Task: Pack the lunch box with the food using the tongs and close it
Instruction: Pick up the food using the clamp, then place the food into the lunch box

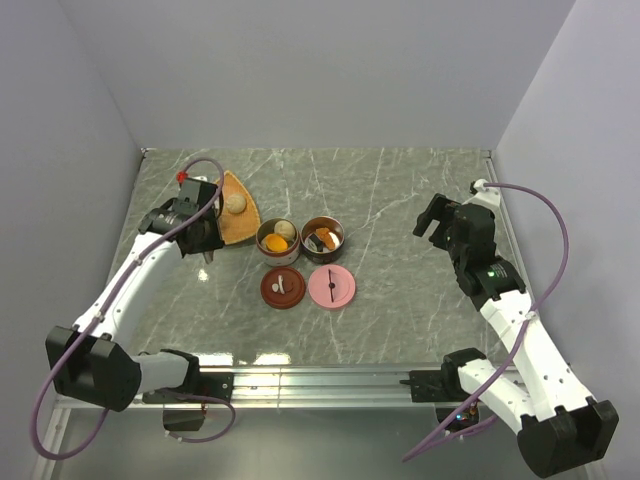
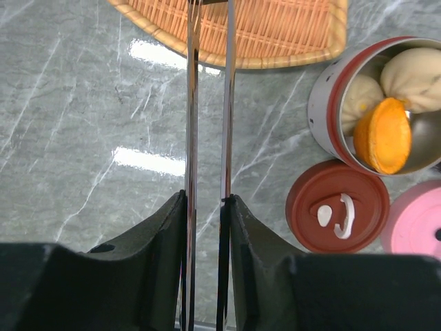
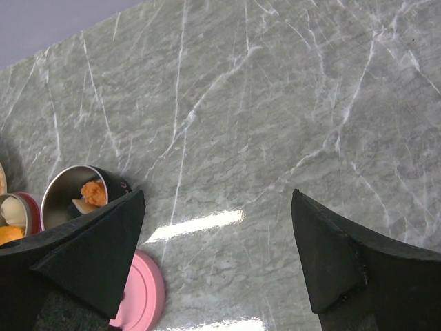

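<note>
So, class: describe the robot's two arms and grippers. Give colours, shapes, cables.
The left arm and right arm have white links with black joints and bases. A lilac cable trails from each. The left gripper and right gripper have matte black, wedge-shaped fingers.

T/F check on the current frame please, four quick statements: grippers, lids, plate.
1. The left gripper grips the thin pale metal tongs. True.
2. Both lids are on the round metal tins. False: the brown-red round lid and the pink round lid lie on the grey marble table, in front of the tins.
3. The right gripper is open with nothing between its fingers. True.
4. The orange woven fan-shaped plate is empty. False: one beige round ball sits on it.
</note>
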